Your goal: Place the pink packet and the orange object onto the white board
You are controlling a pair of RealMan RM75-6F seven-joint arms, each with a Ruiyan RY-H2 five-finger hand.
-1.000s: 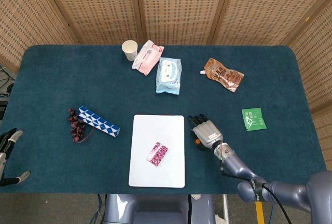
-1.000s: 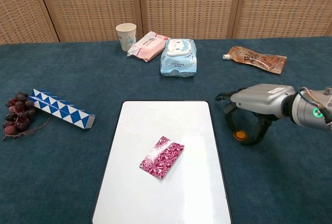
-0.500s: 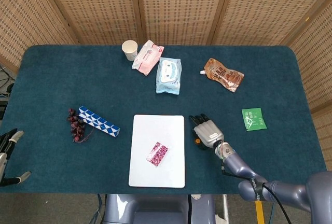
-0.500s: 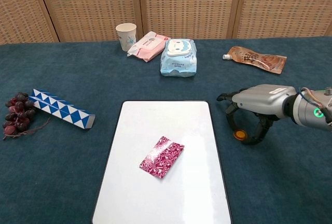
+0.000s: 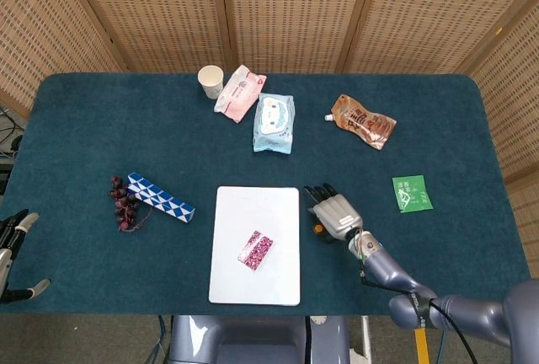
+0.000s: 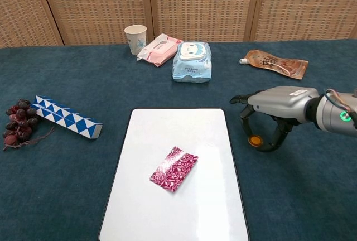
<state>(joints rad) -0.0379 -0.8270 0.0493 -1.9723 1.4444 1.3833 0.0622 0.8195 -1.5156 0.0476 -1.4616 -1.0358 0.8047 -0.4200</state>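
The pink patterned packet [image 5: 257, 249] [image 6: 173, 168] lies on the white board [image 5: 253, 204] [image 6: 178, 124], near its middle. Just right of the board's edge, my right hand [image 5: 335, 212] [image 6: 274, 106] arches over the small orange object [image 6: 254, 140] [image 5: 318, 229] and pinches it between thumb and fingers, just above the cloth. My left hand [image 5: 13, 250] shows only in the head view at the far left edge, off the table, fingers apart and holding nothing.
At the back stand a paper cup [image 5: 210, 81], a pink wipes pack [image 5: 239, 92] and a blue wipes pack [image 5: 274, 122]. A brown pouch [image 5: 362, 120] and a green packet [image 5: 412, 193] lie to the right. A blue-white puzzle bar [image 5: 160, 196] and grapes [image 5: 125, 204] lie left.
My right hand has shifted a little up and toward the board, and the orange object has moved with it. The packet and my left hand stay put.
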